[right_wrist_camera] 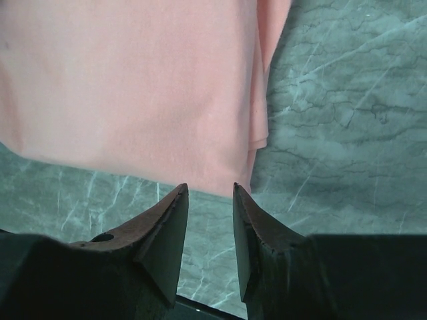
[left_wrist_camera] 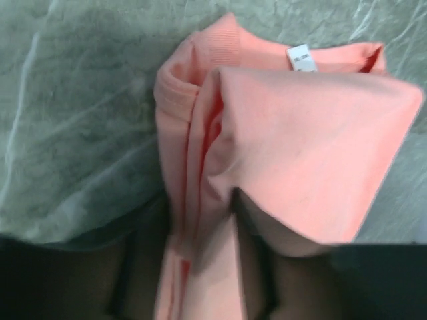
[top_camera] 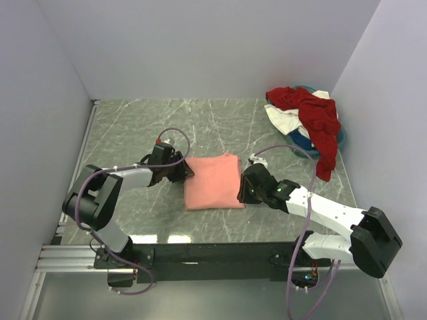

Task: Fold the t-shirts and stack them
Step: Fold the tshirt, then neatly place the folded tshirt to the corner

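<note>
Salmon-pink t-shirt [top_camera: 212, 181], left jaws astride edge — grip unclear, right jaws ajar — empty

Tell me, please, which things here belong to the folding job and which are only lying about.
Of the job: folded salmon-pink t-shirt; dark red t-shirt; white t-shirt; teal-blue t-shirt, these three heaped together.
Not of the job: marbled table; purple cables of the arms.

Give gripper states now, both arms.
Left gripper: salmon-pink t-shirt fabric between its jaws; grip cannot be told.
Right gripper: open, empty, just short of the shirt's edge.
</note>
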Controlling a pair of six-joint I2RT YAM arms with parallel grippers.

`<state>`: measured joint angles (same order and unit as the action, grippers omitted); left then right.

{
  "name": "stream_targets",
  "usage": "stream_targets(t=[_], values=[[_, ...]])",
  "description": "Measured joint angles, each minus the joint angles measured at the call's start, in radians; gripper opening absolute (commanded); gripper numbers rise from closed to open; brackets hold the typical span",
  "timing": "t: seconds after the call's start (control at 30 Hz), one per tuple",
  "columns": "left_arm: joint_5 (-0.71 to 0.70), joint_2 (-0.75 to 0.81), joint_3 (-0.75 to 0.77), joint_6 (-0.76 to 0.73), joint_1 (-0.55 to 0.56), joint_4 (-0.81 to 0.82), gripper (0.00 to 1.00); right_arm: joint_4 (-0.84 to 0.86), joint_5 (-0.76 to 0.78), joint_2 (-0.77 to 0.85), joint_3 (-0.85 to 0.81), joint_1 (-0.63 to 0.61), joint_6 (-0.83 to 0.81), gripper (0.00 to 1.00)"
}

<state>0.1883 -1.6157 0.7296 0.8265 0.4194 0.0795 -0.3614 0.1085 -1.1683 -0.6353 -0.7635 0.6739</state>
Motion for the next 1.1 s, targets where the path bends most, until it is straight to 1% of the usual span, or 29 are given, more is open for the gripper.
stream_targets(t=[0.07,0.1,0.13,0.2,0.37,0.5,0.67,0.8,0.97,1.1], values=[[0.012,-0.023,0.001,0.005,0.000,0.030,0.33,-0.006,0.004,0.008,0.000,0.000,-0.002,0.40],[0.020,-0.033,0.001,0.007,-0.002,0.041,0.19,-0.009,0.005,0.012,0.000,0.000,-0.003,0.40],[0.023,-0.039,0.001,0.015,-0.002,0.045,0.11,-0.012,0.006,0.016,0.000,0.000,-0.003,0.40],[0.024,-0.045,0.002,0.025,-0.002,0.043,0.01,-0.018,0.008,0.026,0.000,0.000,-0.007,0.40],[0.015,-0.051,0.029,0.074,-0.021,-0.005,0.01,-0.027,0.011,0.029,-0.005,0.000,-0.014,0.40],[0.014,-0.051,0.038,0.150,-0.108,-0.043,0.01,-0.035,0.012,0.029,-0.020,0.000,-0.018,0.40],[0.002,-0.032,0.026,0.259,-0.278,-0.066,0.01,-0.047,0.016,0.029,-0.033,0.000,-0.028,0.40],[-0.010,0.035,-0.028,0.342,-0.444,-0.099,0.01,-0.057,0.015,0.025,-0.050,0.000,-0.040,0.40],[-0.067,0.137,-0.091,0.389,-0.648,-0.168,0.01,-0.076,0.014,0.019,-0.085,0.000,-0.059,0.40],[-0.082,0.227,-0.157,0.398,-0.805,-0.217,0.01,-0.085,0.011,0.016,-0.103,0.000,-0.079,0.40]])
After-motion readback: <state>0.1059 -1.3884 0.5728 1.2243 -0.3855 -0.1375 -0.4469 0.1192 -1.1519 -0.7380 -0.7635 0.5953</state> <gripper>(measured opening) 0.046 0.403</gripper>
